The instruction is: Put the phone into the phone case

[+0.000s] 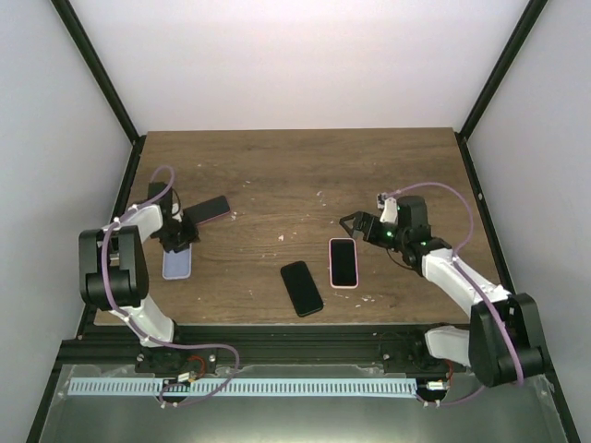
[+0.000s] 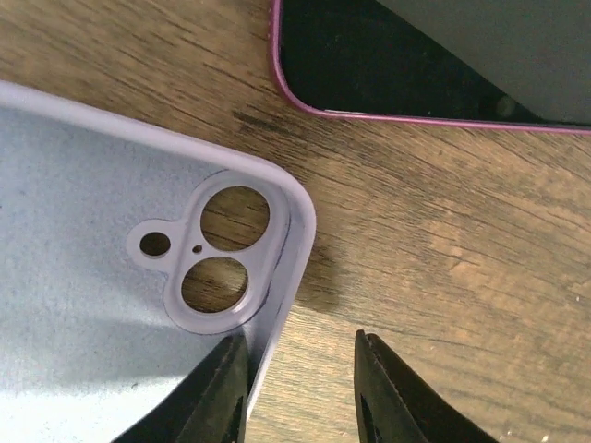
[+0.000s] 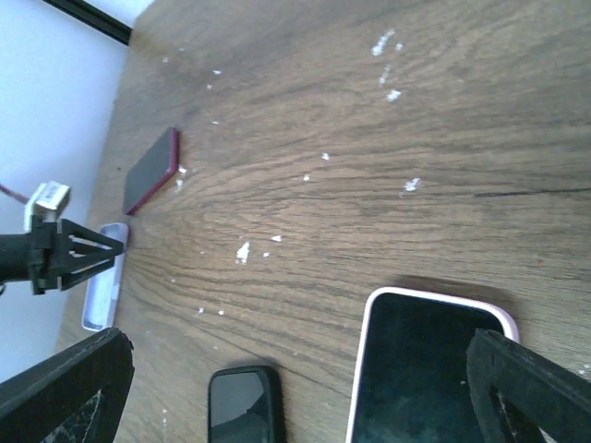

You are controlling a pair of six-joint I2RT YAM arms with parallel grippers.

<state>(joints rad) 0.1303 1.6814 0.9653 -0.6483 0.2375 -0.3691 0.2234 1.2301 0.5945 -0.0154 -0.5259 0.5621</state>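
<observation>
We see a brown wooden table [image 1: 277, 175] with white flecks [image 1: 282, 238] scattered over it. A lilac phone case [image 1: 176, 263] lies flat under the left gripper [image 1: 177, 242], camera-cutout corner at its fingertips. A magenta-edged phone [image 1: 211, 209] lies just beyond that gripper. A pink-rimmed phone [image 1: 343, 262], screen up, lies right at the right gripper [image 1: 353, 223] fingertips. A black phone [image 1: 302, 288] lies beside it, further from that gripper.

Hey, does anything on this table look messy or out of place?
Yes: small white flecks are scattered across the wooden table, mostly around its middle, like crumbs or chipped paint. Nothing else stands out. The lavender case lies flat.
</observation>
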